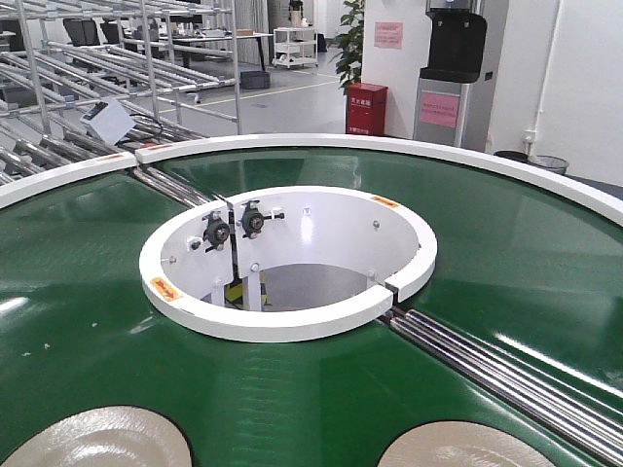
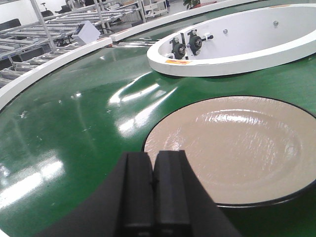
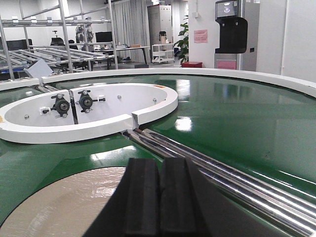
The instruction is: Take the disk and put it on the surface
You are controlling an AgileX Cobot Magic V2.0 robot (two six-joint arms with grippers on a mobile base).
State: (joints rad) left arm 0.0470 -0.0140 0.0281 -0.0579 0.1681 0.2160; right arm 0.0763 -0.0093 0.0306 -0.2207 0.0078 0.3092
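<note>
Two beige, glossy disks lie flat on the dark green conveyor belt (image 1: 78, 292), at the near edge of the front view: one at the left (image 1: 97, 438), one at the right (image 1: 458, 448). In the left wrist view my left gripper (image 2: 154, 157) is shut with nothing in it, its tips over the near-left rim of a disk (image 2: 237, 148). My right gripper (image 3: 159, 165) is also shut and empty, just right of the other disk (image 3: 59, 207). Neither gripper shows in the front view. The surface is in view.
A white ring (image 1: 292, 326) surrounds the round opening at the belt's centre, with two black bearing mounts (image 1: 234, 226) inside. Steel rollers (image 1: 506, 365) cross the belt at the right, close to my right gripper. A white outer rim (image 1: 389, 146), metal racks (image 1: 97, 58) and a red box (image 1: 366, 109) stand beyond.
</note>
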